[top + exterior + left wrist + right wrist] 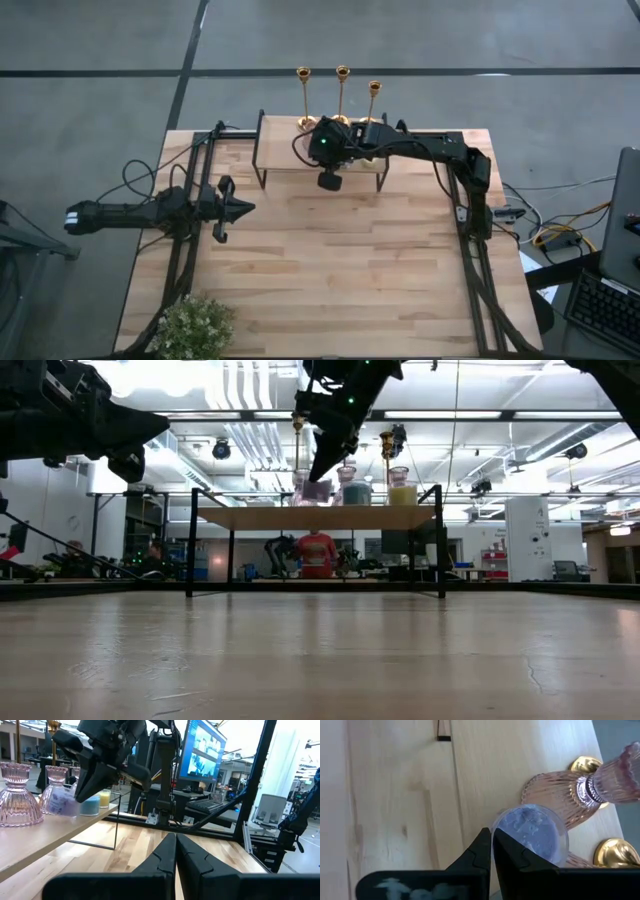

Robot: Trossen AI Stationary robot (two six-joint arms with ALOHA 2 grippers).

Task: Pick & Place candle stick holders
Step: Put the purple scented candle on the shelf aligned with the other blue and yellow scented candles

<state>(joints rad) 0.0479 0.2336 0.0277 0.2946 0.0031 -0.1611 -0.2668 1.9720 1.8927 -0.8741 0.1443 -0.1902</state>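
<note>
All three candle stick holders (342,85) stood untouched on the shelf (285,158); right end effector (329,181) was closed on the rim of the purple candle glass there, so handling looked begun.

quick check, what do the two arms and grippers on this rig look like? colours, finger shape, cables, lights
Both arms are dark, near-black, jointed links. The left gripper has two slim black fingers tapering to a point, and a pale band shows at that arm's far end. The right gripper has matching black wedge-shaped fingers with stepped inner edges. A green light glows on the right wrist housing, and loose black cables run along both arms.
</note>
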